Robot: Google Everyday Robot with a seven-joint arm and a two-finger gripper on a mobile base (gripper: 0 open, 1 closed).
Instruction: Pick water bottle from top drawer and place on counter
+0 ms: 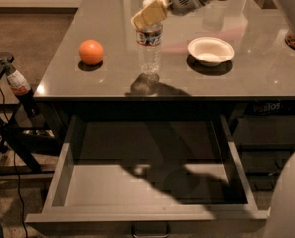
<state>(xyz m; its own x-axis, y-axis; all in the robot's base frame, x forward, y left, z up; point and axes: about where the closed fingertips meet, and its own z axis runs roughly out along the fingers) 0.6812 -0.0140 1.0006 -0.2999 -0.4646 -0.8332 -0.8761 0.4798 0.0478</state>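
The water bottle (pixel 149 47), clear with a dark-and-red label band, stands upright at the front middle of the glossy dark-grey counter (pixel 251 78). I cannot tell whether its base touches the surface. My gripper (pixel 148 14) reaches in from the upper right. Its pale fingers (pixel 146 16) are closed around the bottle's top, below the cap. The top drawer (pixel 137 187) is pulled wide open below the counter's front edge. Its pale grey bottom holds only the arm's shadow.
An orange (pixel 91 52) lies on the counter left of the bottle and a white bowl (pixel 211 50) to its right. A dark soda bottle (pixel 19 86) sits on a black stand at the far left. Dark lower drawers (pixel 266 148) are at the right.
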